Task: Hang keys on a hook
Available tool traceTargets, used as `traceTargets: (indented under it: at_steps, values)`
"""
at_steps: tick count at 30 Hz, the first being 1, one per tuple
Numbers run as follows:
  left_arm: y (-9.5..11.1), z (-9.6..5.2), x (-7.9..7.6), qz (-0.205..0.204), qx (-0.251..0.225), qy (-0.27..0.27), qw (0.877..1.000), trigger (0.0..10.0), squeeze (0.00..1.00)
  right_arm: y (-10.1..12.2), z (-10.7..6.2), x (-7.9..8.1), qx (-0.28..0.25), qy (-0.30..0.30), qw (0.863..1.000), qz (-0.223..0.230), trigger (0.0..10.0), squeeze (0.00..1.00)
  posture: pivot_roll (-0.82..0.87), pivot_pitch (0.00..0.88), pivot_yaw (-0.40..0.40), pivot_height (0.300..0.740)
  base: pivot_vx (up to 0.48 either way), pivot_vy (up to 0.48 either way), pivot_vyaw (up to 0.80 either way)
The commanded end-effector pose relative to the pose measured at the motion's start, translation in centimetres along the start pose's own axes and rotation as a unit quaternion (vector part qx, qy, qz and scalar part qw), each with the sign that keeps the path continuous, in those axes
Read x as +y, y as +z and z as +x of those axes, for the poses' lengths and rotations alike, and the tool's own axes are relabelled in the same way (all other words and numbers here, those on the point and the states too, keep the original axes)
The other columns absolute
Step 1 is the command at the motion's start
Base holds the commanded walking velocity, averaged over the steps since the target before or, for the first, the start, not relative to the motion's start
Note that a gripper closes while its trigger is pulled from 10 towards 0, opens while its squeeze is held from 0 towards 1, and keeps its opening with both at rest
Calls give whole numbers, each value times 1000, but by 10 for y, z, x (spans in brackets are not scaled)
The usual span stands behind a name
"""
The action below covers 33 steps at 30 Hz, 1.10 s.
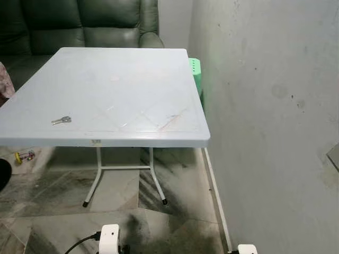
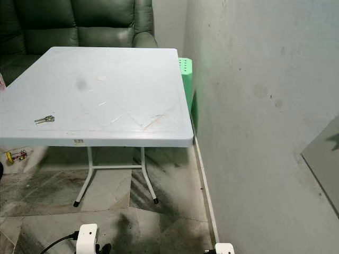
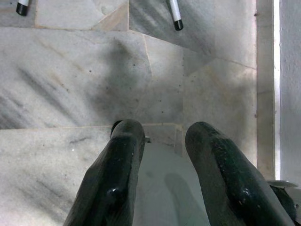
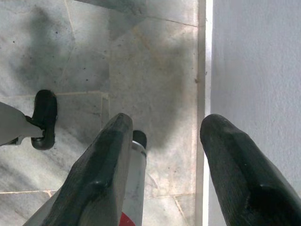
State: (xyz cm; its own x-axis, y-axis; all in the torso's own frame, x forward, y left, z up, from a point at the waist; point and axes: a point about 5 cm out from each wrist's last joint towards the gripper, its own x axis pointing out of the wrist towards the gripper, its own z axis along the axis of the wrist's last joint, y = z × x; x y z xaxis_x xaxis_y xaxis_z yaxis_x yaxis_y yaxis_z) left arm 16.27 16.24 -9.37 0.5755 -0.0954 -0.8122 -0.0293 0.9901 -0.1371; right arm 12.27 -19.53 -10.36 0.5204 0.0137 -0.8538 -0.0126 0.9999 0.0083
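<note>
— Pale plastic table (image 1: 122, 100) stands before you, hard by the grey wall (image 1: 265, 106), a dark green sofa (image 1: 85, 24) behind it. Where are the keys?

— The keys (image 1: 61, 120) lie flat near the table's front left edge. Your left gripper (image 3: 160, 141) and right gripper (image 4: 162, 132) hang over the marble floor (image 3: 70, 70) — fingers spread, nothing held.
</note>
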Motion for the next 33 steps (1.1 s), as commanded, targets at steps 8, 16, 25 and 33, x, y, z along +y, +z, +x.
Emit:
traceTargets:
  at_steps: [8,16,25,33]
  values:
    - [0,-1,4,-3,3,7,1000,10000,0,3,1,2,-2,4,1000,-6,10000,0,100,0,-52,740,0,418,0]
    - [1,-1,8,-4,0,10,1000,10000,0,3,1,3,-2,6,1000,-11,10000,0,105,0,-55,740,0,446,0]
    - [1,-2,10,-2,-4,14,1000,10000,0,4,2,3,-2,6,1000,0,10000,0,123,0,-64,740,0,155,0]
    - [2,-1,6,-9,-7,13,1000,10000,0,6,2,3,-4,8,1000,2,10000,0,131,0,-72,740,0,0,0]
